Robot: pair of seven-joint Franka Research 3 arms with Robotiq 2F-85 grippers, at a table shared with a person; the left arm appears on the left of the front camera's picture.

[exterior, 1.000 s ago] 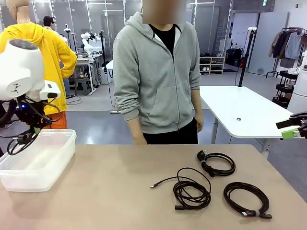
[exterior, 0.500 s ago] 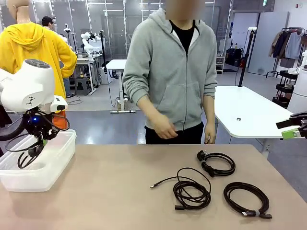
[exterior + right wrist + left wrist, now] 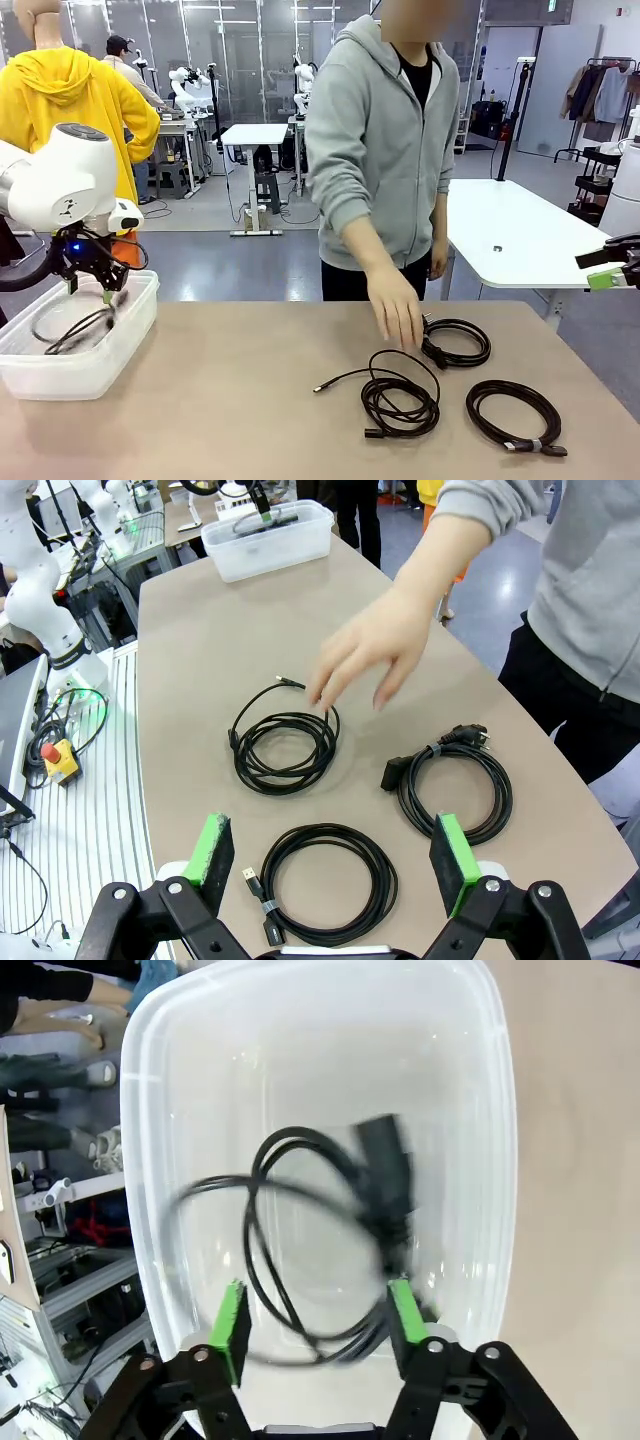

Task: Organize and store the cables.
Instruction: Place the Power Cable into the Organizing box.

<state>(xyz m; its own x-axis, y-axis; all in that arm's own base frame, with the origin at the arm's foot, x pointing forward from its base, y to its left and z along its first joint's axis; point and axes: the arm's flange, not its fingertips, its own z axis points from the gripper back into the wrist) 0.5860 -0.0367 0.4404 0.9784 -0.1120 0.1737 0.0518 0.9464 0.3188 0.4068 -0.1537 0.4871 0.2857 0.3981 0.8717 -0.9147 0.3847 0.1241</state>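
My left gripper (image 3: 95, 285) hovers over a clear plastic bin (image 3: 130, 330) at the table's left. Its fingers are open, and one black cable (image 3: 75, 330) lies loose inside. In the left wrist view that cable (image 3: 300, 1230) is a blurred coil with a plug beyond my left gripper (image 3: 318, 1320). Three coiled cables rest at the table's right: one with plugs (image 3: 455, 343), a loose one (image 3: 400, 400), and a tied one (image 3: 512, 415). My right gripper (image 3: 615, 265) hangs open off the right edge. The right wrist view shows those coils beyond my right gripper (image 3: 330, 855).
The person in a grey hoodie stands at the far side, one hand (image 3: 400, 315) reaching down above the plug cable and the loose coil. The same hand (image 3: 375, 655) spreads over the coils in the right wrist view. A white table (image 3: 510, 235) stands behind on the right.
My left gripper opened and let the cable drop into the bin. The person stepped to the right and lowered a hand toward the cables on the table. The right arm stayed still.
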